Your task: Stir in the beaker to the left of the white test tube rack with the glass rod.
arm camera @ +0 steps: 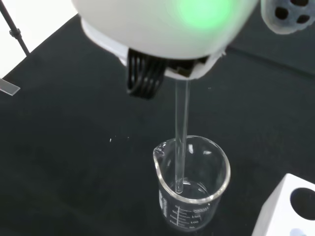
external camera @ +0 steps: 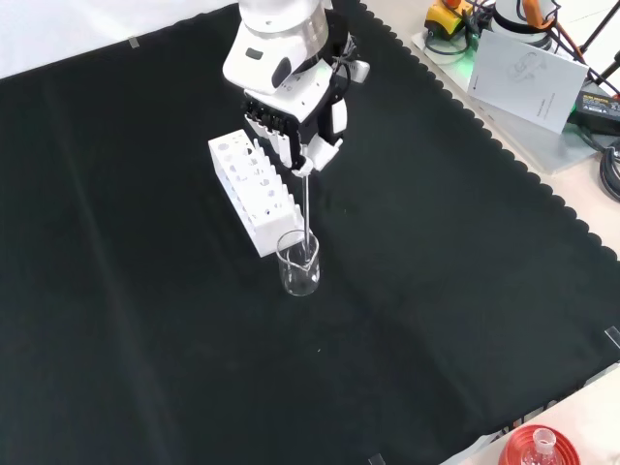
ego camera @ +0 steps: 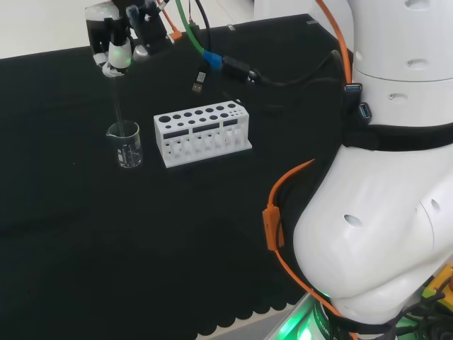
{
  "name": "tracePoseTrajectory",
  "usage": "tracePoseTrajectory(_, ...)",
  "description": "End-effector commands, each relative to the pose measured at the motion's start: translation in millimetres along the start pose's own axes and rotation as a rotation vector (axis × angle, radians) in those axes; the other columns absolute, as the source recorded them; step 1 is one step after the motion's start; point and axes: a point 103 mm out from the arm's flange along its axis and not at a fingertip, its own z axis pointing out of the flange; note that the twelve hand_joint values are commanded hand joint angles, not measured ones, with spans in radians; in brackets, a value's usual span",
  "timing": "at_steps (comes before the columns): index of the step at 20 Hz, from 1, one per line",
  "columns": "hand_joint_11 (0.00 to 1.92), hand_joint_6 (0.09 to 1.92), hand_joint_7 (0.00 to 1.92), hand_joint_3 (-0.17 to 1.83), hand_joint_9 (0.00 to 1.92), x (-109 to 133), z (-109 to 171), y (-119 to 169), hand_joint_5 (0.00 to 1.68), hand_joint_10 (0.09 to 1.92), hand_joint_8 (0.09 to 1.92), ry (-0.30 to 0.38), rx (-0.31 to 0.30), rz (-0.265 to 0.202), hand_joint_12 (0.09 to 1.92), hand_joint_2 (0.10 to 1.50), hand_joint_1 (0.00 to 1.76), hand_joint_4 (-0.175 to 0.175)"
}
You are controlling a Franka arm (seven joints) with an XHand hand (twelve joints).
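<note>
**Rod down in the beaker**

The hand [external camera: 295, 121] hangs above the beaker [external camera: 298, 263], fingers curled around the top of the glass rod [external camera: 307, 208]. The rod drops nearly upright, its tip inside the beaker near the bottom. In the head view, the beaker stands just beside the white rack [ego camera: 202, 133], at its nine o'clock.

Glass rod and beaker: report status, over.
Robot hand shut on glass rod, rod upright. Rod tip down inside beaker, near its bottom. White test tube rack beside beaker, apart. Nothing in the way.
</note>
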Motion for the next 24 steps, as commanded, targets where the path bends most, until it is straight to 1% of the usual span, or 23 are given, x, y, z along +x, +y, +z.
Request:
tracePoseTrajectory(1, 1.70, 0.62, 1.57, 0.93, 1.82, 8, 7, 23, 1.29, 0.09, 0.41, -0.004, 0.009, -0.024, 0.38, 0.46, 1.34, -0.175)
tracePoseTrajectory(7, 1.70, 0.62, 1.57, 0.93, 1.82, 1, 19, 44, 1.30, 0.09, 0.41, 0.010, 0.018, -0.041, 0.38, 0.46, 1.34, -0.175)
tracePoseTrajectory(11, 1.70, 0.62, 1.57, 0.93, 1.82, -13, 29, 51, 1.30, 0.09, 0.41, 0.023, 0.028, -0.036, 0.38, 0.46, 1.34, -0.175)
tracePoseTrajectory(15, 1.70, 0.62, 1.57, 0.93, 1.82, -38, 33, 45, 1.30, 0.09, 0.41, 0.032, 0.028, -0.010, 0.38, 0.46, 1.34, -0.175)
tracePoseTrajectory(20, 1.70, 0.62, 1.57, 0.93, 1.82, -71, 30, 28, 1.30, 0.09, 0.41, 0.039, 0.021, 0.035, 0.38, 0.46, 1.34, -0.175)
tracePoseTrajectory(24, 1.70, 0.62, 1.57, 0.93, 1.82, -86, 26, 13, 1.30, 0.09, 0.41, 0.037, 0.015, 0.058, 0.38, 0.46, 1.34, -0.175)
